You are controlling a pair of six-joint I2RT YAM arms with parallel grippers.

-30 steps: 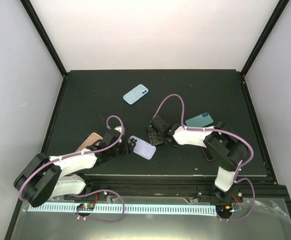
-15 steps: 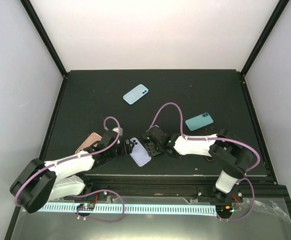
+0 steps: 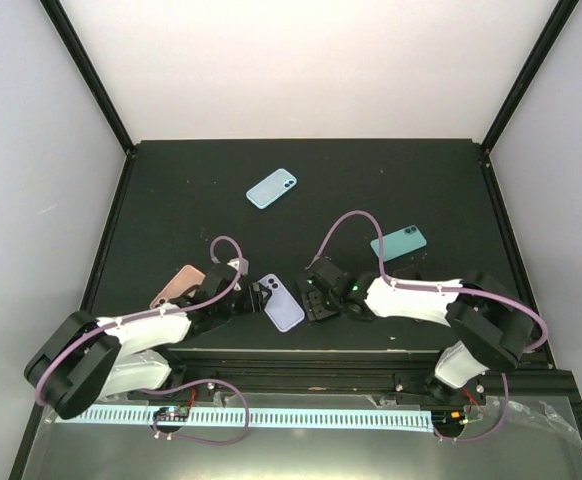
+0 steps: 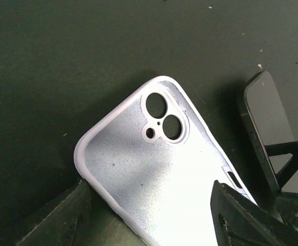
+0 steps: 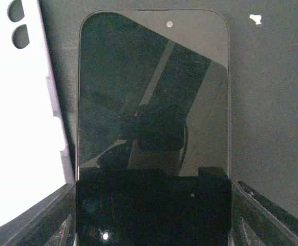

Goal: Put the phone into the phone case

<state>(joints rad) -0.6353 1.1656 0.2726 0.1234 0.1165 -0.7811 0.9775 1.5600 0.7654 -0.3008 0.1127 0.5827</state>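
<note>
The lilac phone case (image 3: 282,302) lies near the table's front edge, its open side up, with the camera holes showing in the left wrist view (image 4: 159,169). My left gripper (image 3: 257,297) is shut on the case's camera end, one finger on each long edge (image 4: 154,210). The black phone (image 5: 154,92) sits screen up between my right gripper's (image 5: 154,205) fingers, which are shut on its near end. It is just right of the case, edge to edge, apart from it (image 4: 267,123). In the top view the right gripper (image 3: 317,296) is close beside the case.
A light blue phone (image 3: 271,188) lies at the middle back. A teal phone (image 3: 399,241) lies at the right, just behind my right forearm. A pink phone (image 3: 177,285) lies at the left beside my left arm. The table's front edge runs just below both grippers.
My right arm has swung toward the near edge and its gripper with the phone has settled next to the case. The teal phone is now uncovered. The case has shifted slightly.
</note>
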